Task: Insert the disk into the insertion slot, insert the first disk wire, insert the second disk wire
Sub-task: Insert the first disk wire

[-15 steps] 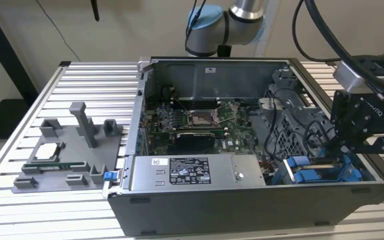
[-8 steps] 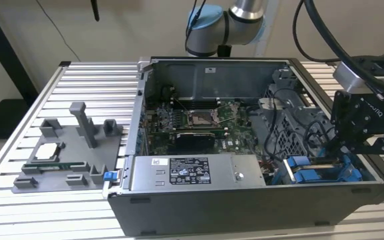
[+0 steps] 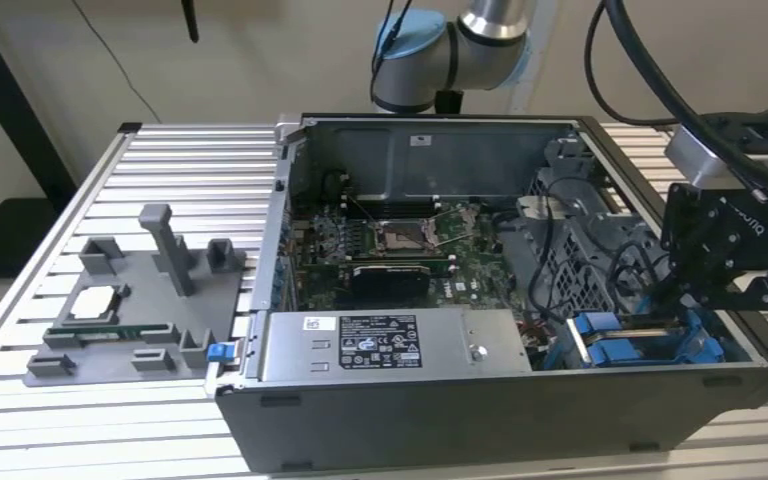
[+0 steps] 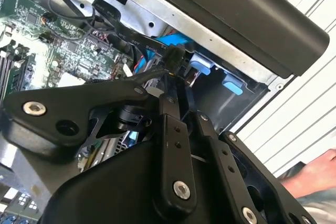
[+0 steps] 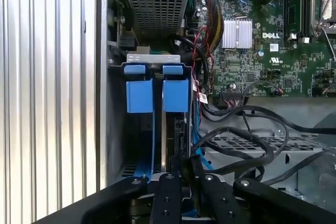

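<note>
Plugging in a disk wire (image 4: 174,56) seems the step in hand: the gripper (image 4: 176,80) is clamping its black end just beside the disk (image 5: 176,95), which is already sitting in the insertion slot (image 5: 152,57). Seating it is calling for square alignment with the disk.

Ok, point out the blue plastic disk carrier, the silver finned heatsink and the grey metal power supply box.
Blue plastic disk carrier (image 5: 140,96): first wrist view, on one blue tab.
Silver finned heatsink (image 5: 237,33): first wrist view, middle of the fins.
Grey metal power supply box (image 3: 377,343): exterior view, on its label.
</note>
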You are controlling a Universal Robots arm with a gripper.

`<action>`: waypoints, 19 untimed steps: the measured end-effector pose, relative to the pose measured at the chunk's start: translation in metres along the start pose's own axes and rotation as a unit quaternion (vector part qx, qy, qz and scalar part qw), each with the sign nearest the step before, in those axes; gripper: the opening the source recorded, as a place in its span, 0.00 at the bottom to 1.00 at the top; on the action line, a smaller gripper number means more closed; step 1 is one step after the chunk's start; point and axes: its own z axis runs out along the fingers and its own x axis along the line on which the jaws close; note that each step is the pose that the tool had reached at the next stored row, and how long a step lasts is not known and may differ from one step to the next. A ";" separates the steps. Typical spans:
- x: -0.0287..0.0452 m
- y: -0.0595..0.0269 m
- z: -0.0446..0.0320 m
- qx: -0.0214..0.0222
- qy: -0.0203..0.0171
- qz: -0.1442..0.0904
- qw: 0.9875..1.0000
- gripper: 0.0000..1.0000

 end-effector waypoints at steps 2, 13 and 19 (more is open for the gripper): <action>0.0000 0.0003 0.0002 0.000 0.000 0.000 1.000 0.00; 0.0001 0.0003 0.0033 0.000 0.000 0.000 1.000 0.00; 0.0003 0.0002 0.0052 0.000 0.000 0.000 1.000 0.00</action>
